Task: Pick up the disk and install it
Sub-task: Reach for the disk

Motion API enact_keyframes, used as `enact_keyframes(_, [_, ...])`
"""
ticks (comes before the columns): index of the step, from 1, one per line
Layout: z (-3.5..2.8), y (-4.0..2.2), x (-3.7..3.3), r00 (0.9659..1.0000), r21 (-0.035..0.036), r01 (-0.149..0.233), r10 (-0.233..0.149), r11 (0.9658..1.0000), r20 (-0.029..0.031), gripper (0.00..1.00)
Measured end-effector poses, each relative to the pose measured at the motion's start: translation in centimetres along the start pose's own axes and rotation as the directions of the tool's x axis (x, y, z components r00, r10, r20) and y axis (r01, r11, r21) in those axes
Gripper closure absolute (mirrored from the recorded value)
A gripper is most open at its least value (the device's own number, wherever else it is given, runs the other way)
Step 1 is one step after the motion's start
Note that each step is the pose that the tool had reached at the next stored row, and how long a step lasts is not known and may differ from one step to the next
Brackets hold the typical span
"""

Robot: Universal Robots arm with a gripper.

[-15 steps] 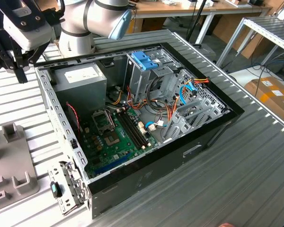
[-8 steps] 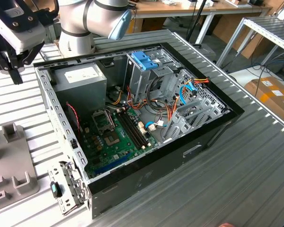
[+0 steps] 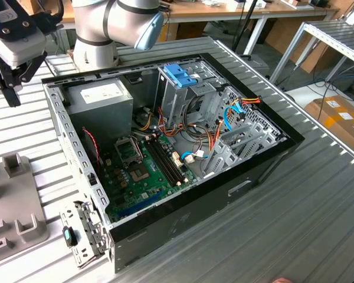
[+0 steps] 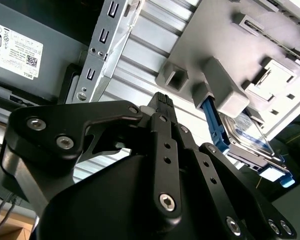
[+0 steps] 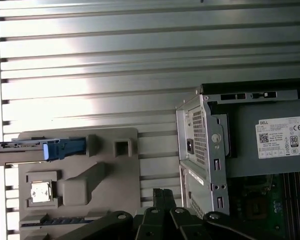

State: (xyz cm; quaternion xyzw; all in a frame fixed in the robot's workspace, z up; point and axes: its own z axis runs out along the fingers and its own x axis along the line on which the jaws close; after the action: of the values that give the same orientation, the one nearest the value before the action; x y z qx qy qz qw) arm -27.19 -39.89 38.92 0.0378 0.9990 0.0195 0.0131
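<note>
Hovering over the ribbed silver aluminium table [image 3: 295, 236], the black two-fingered gripper [image 3: 10, 88] is hanging at the exterior view's left of the open black desktop computer case [image 3: 194, 221], touching none of the things below it. In both wrist views its fingertips [image 5: 161, 194] are pressing together, tip against tip. The disk [image 4: 247, 137], a flat rectangular hard drive with bright blue plastic side rails, is sitting in a slot of the pale grey moulded plastic fixture plate [image 5: 115, 200], one blue rail end poking out beside a raised grey block (the first wrist view shows the drive edge-on, running off the plate's rim). The gripper is floating well apart from it, nearer the case's perforated metal corner. Inside the case, a green motherboard [image 3: 135, 177] is lying flat, a grey metal power supply box [image 3: 100, 97] is occupying one corner, and a blue plastic bracket [image 3: 180, 75] is topping the tall metal cage.
</note>
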Motion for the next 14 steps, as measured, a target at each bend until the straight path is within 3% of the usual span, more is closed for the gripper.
enact_keyframes(14, [-0.02, -0.14, 1.85, 1.0, 0.0, 0.0, 0.0, 1.0, 0.0, 0.89])
